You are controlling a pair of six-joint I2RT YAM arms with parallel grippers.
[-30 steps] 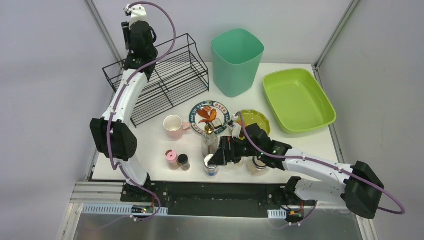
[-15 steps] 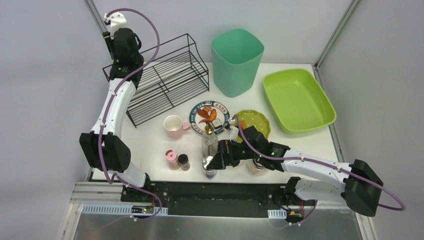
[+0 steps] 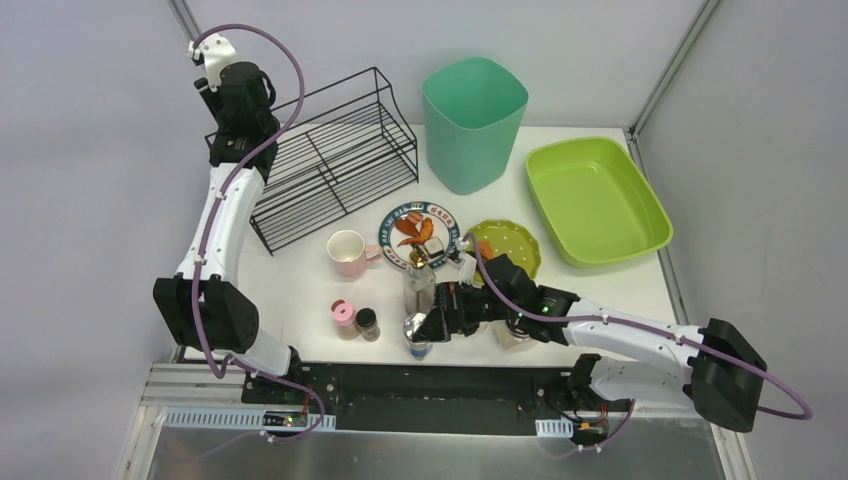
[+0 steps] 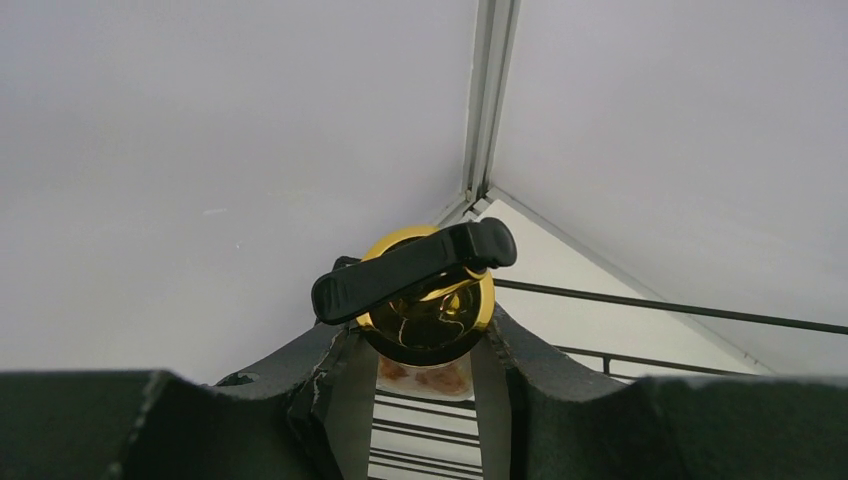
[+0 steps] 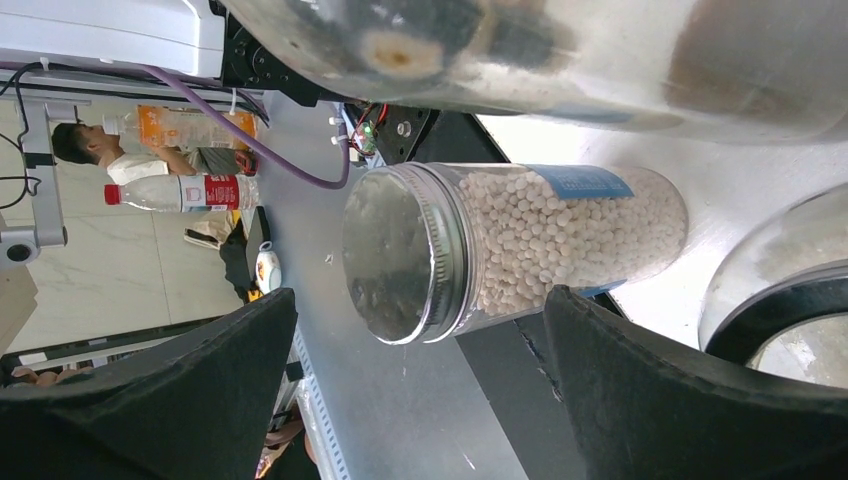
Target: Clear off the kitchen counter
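A white kitchen counter (image 3: 300, 290) fills the middle of the overhead view, with two robot arms mounted at its near edge. The right gripper (image 5: 418, 300) has its jaws spread wide on either side of a pellet jar (image 5: 560, 240), glass with a metal screw lid and full of small white beads; neither finger visibly touches it. That jar stands right at the counter's near edge, hemmed in by a taller glass bottle (image 3: 418, 283) behind it and a second jar (image 3: 515, 338) to its right, partly under the arm. The left gripper (image 4: 425, 335) is lifted high over the far left corner, partly closed on a gold-lidded jar (image 4: 428, 300) with a black bar across the lid; something orange-brown shows beneath the lid. Along the far side stand one black wire rack (image 3: 330, 160), one teal bin (image 3: 475, 120) and one lime-green tray (image 3: 595, 200), the tray close to the right edge. Mid-counter sit one pink mug (image 3: 347, 252), one plate (image 3: 420, 232) carrying orange-red food, and one yellow-green bowl (image 3: 505, 245). Two small shakers (image 3: 355, 320), one pink-topped and one dark, stand together near the front edge. Bare counter lies left of the mug, in front of the rack.
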